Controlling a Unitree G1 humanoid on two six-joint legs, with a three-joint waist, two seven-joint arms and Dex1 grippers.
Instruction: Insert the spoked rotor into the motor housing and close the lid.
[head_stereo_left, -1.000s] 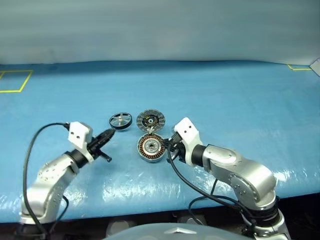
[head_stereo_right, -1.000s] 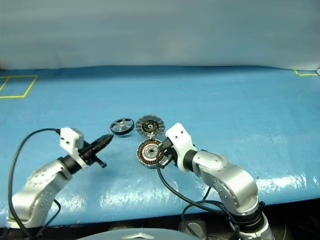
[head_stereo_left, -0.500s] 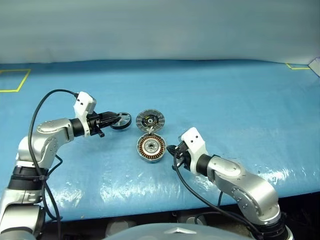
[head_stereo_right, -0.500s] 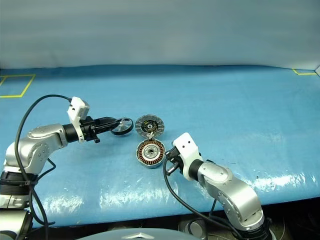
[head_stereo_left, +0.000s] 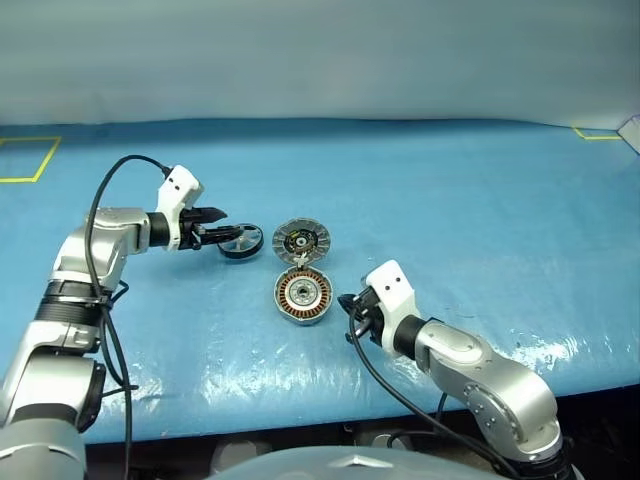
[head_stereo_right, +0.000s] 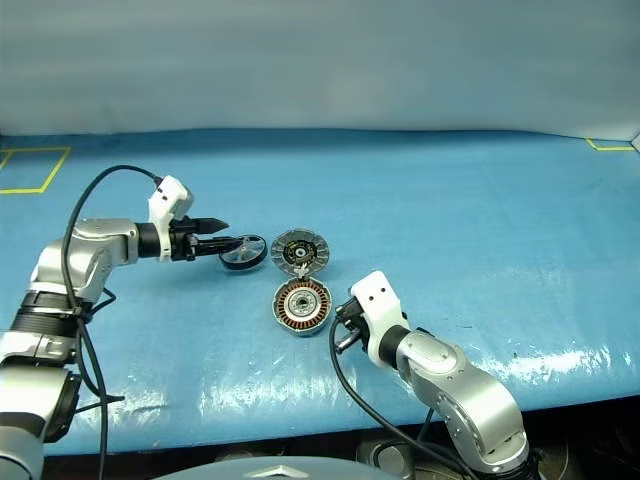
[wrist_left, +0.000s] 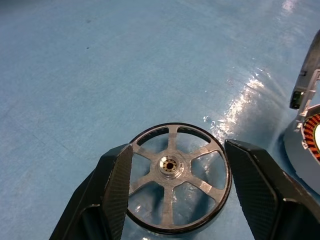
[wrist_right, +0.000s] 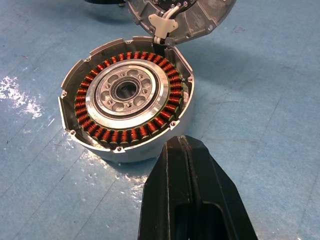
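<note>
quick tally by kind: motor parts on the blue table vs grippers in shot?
Motor parts: 3 — spoked rotor, motor housing, lid
Grippers: 2 — left gripper open astride the rotor, right gripper shut beside the housing
Total: 5

black-rimmed silver spoked rotor (wrist_left: 172, 177), copper-ringed grey motor housing (wrist_right: 128, 97), blue table (head_stereo_left: 450, 190).

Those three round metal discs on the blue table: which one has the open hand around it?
The black-rimmed, silver-spoked wheel, lying flat between the left hand's fingers; the other two lie apart.
</note>
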